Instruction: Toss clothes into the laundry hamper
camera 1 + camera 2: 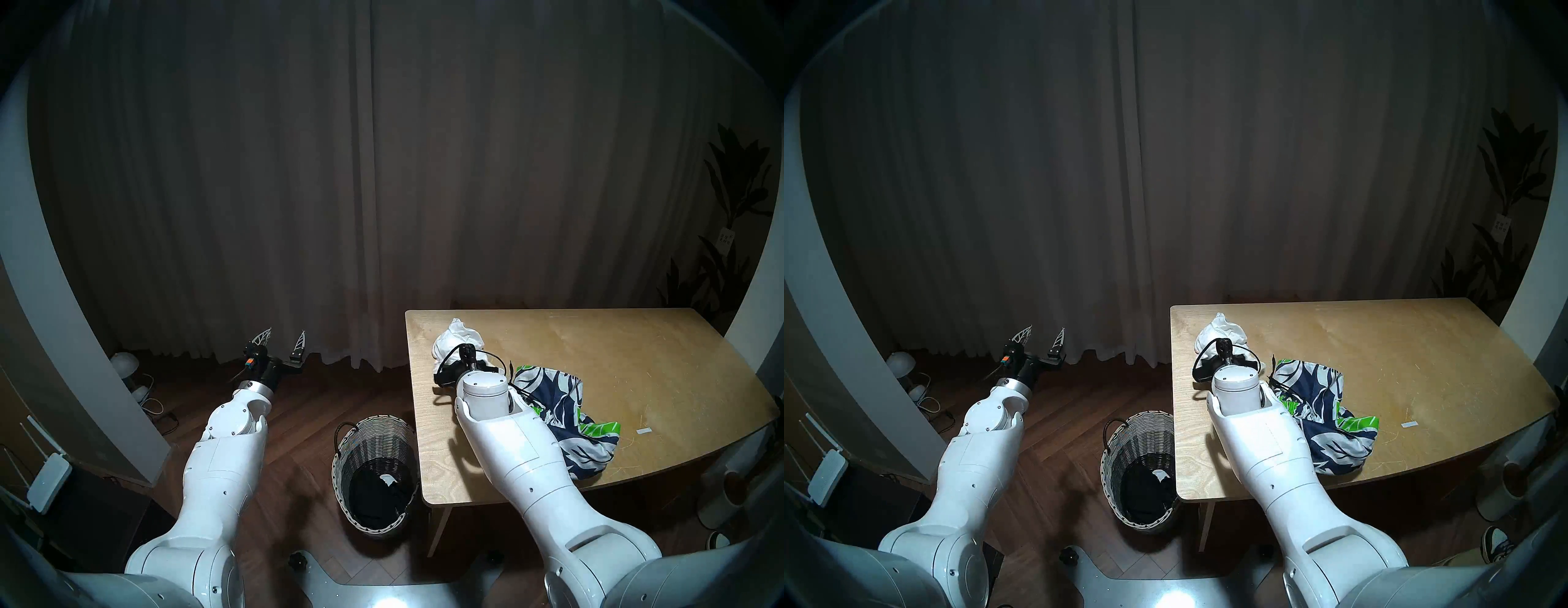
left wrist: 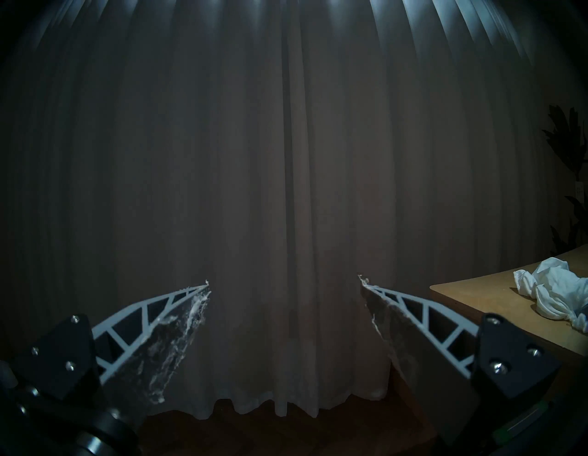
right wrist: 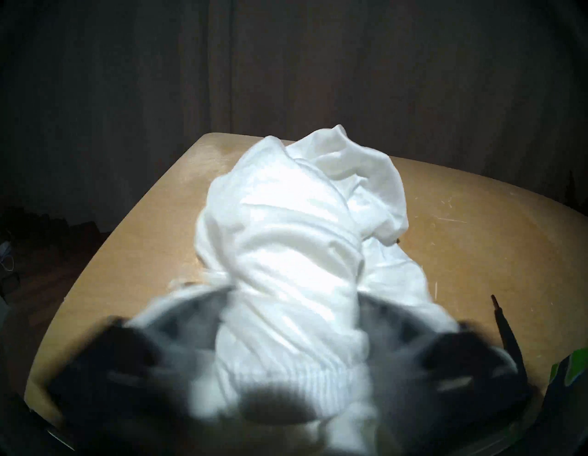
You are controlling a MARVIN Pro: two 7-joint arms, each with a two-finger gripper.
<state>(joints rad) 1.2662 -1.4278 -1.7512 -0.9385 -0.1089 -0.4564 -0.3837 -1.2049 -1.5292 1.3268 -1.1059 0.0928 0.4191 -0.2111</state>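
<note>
Stock you see: right gripper (image 3: 292,318) closing on white garment (image 3: 302,229) on table (image 1: 636,361), left gripper (image 1: 282,339) spread empty, black garment (image 1: 377,494) in hamper (image 1: 360,441).

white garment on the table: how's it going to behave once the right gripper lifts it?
Likely floppy: the white garment lies crumpled in soft folds on the table, so loose ends should hang and trail. Probably light, being thin cloth. The right gripper appears to have a thick twist of it between its still-open fingers, so slipping looks unlikely, though that view is blurred.
</note>
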